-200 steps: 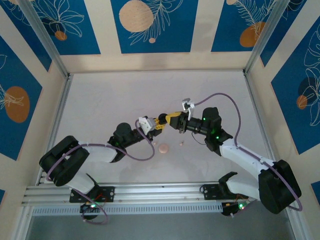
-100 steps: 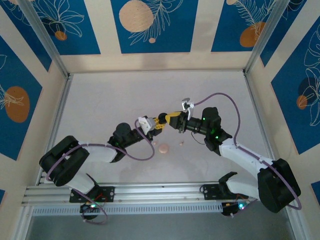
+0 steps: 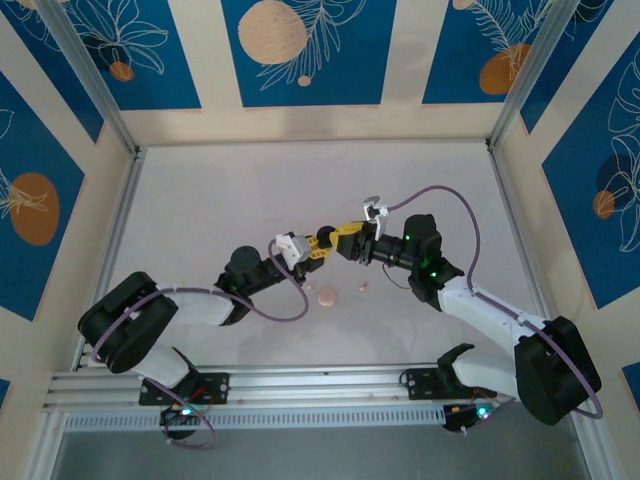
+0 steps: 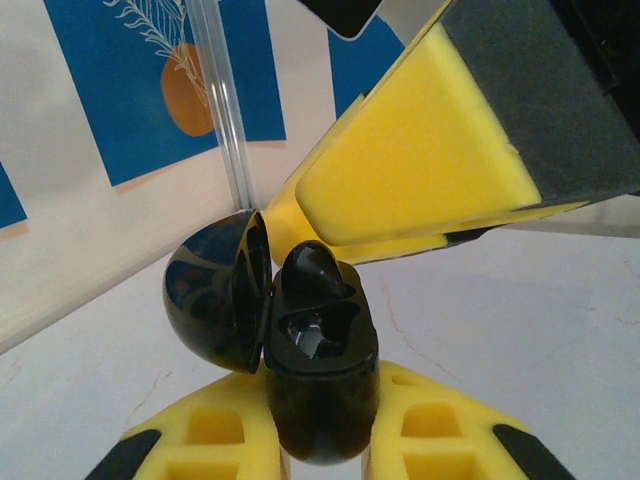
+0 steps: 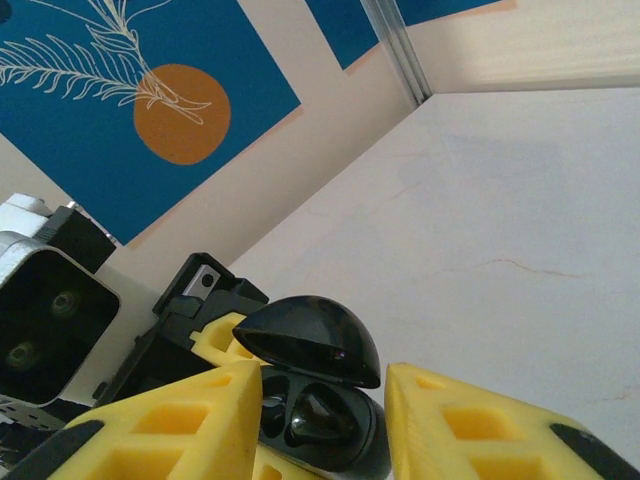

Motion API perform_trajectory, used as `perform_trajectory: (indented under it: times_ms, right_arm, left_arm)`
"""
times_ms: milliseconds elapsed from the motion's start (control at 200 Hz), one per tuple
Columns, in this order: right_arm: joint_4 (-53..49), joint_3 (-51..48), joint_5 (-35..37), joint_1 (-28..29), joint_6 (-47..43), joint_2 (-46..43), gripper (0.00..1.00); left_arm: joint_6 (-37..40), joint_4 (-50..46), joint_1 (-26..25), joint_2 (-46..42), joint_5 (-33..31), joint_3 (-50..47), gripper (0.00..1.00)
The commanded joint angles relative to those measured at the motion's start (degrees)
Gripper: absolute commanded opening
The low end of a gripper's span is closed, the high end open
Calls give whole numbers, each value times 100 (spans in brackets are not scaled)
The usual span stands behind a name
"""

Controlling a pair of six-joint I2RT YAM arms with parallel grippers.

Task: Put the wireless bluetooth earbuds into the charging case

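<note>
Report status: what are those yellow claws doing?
Left gripper shut on glossy black round charging case, lid open. Right gripper open beside it. Black earbud resting inside. Nothing in the way.

Soft, even light is falling from above, leaving the pale desk (image 3: pixel 250 200) bright, with only faint shadows lying on it. The glossy black charging case (image 4: pixel 320 350) is mirroring small highlights on its lid. The left claw (image 4: pixel 322 445) and the right claw (image 5: pixel 320 400) are blurring slightly at the frame edges.
</note>
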Motion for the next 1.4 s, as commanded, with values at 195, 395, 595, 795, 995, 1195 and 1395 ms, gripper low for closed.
perform_trajectory:
  times_ms: [195,395,595,795,995,1195,1395]
  right_arm:
    - [-521,243,-79,-167,-60,-388,43]
    - [-2403,1023,46,-210,-408,-440,45]
    - [-4479,2213,574,-136,-394,391,45]
    - [-6042,3483,903,114,-212,1777,45]
    - [-6775,4418,1472,562,-68,3037,43]
    - [-7063,5099,1621,925,-2,4123,40]
    - [-7243,5623,1891,1204,-37,4877,39]
  left_arm:
    - [-87,-28,-28,-390,-519,-206,13]
    - [-773,-1080,533,-1018,-933,-435,11]
    - [-1514,-1514,1133,-1588,-1104,-809,10]
    - [-1828,-2501,1477,-2006,-1247,-844,10]
    - [-2015,-3273,1720,-2588,-1659,-970,10]
    - [-2043,-3888,1974,-3071,-1859,-1098,10]
    - [-2003,-4077,2119,-3271,-1804,-1151,11]
